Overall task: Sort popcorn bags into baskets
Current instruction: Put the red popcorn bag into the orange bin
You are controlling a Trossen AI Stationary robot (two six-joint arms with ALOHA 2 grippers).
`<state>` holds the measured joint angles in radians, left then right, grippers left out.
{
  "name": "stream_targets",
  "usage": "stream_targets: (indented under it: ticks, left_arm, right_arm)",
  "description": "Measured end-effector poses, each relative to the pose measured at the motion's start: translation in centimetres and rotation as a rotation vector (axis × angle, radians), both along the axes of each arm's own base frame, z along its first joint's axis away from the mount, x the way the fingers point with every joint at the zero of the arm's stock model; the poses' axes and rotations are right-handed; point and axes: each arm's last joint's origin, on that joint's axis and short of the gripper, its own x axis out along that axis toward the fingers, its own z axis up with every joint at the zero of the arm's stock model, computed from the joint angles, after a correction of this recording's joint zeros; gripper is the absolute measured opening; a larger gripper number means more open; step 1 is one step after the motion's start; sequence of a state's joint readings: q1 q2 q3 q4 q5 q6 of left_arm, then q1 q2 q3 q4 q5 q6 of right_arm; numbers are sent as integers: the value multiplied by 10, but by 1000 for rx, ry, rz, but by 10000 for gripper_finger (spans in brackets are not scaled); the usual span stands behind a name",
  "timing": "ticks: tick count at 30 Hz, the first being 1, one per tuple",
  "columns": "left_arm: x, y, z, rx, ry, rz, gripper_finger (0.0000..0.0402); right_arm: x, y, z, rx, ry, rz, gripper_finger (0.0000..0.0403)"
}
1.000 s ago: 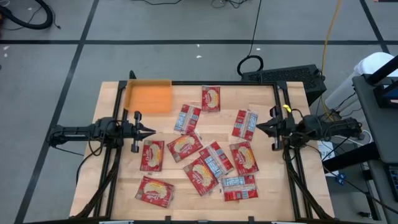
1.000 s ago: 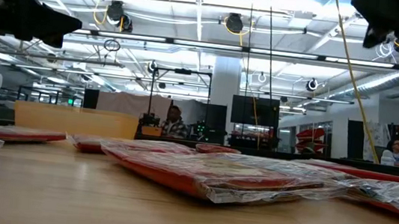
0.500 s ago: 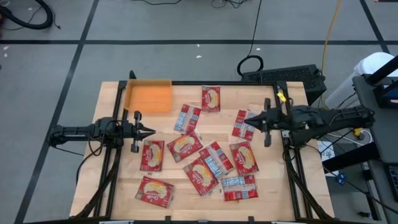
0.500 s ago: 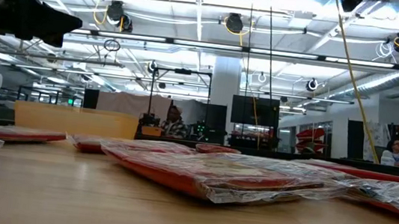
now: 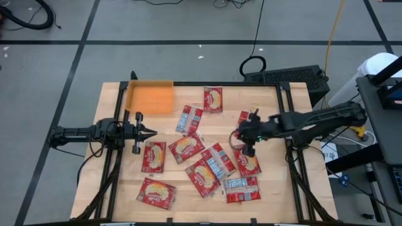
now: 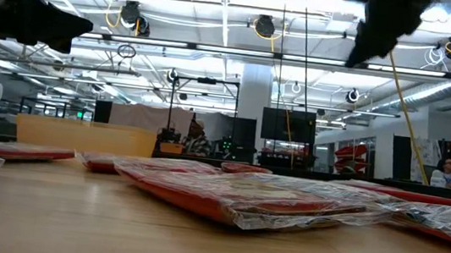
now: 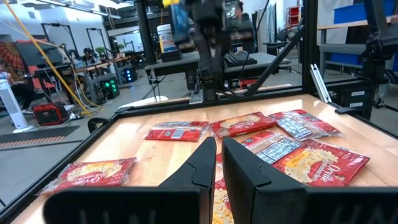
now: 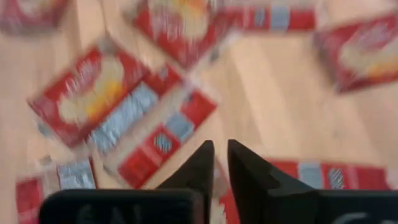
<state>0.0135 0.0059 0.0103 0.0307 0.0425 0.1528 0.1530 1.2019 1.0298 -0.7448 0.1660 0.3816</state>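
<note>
Several red popcorn bags lie flat and scattered over the wooden table, some overlapping and some with the white-blue label side up. An orange basket sits at the far left corner. My right gripper hangs shut above the bags right of the table's middle, pointing down at them, high over the table in the low view. My left gripper waits shut at the left side, level above the table, facing the bags.
A dark frame rail runs along the far edge of the table and down both sides. Bare wood shows at the near left. A keyboard lies beyond the far right corner. People sit far off in the room.
My right arm has swung from the table's right edge toward the middle, stretching out over the bags, and its gripper has tipped from level to pointing down. The bags lie as before.
</note>
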Motion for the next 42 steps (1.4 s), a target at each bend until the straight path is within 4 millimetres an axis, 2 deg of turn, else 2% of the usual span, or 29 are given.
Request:
stream_targets:
  ticks: [8,14,19,23,35,39,42]
  left_arm:
    - [0,0,0,10,-2,1,33]
    - [0,0,0,1,2,0,33]
    - [0,0,0,30,1,8,33]
    - [0,1,-1,17,5,48,33]
    - [0,2,-1,-13,5,51,33]
    - [0,2,-1,-33,5,51,33]
    - [0,2,-1,-45,5,50,33]
  right_arm:
    - [32,-9,-43,61,183,56,133]
    - [50,-27,-68,147,245,93,164]
    - [53,-37,-85,219,321,155,164]
    - [54,-45,-94,218,363,138,161]
    - [63,-47,-128,257,457,208,186]
    - [65,-47,-133,250,468,247,170]
    - [65,-47,-133,238,467,282,143]
